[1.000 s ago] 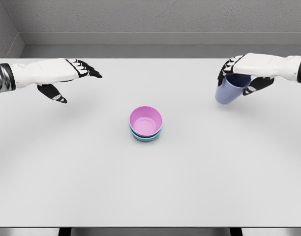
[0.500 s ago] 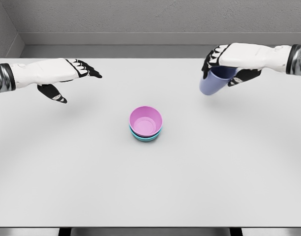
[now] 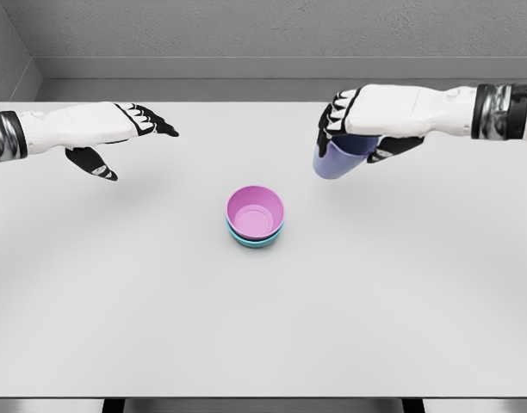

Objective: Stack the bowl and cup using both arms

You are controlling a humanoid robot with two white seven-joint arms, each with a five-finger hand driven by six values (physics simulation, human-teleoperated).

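Table (image 3: 160, 301): pink bowl (image 3: 255, 210) in teal bowl (image 3: 255, 240)

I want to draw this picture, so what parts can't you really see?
Only the head view here.
- Cup: its rim is hidden under the right hand holding it.
- Teal bowl: the pink bowl sits in it, so only an edge shows.
- Left hand: open; its palm side faces away.
- Both arms: cut off by the picture's side edges.
- Table: legs barely show, cut off at the bottom edge.
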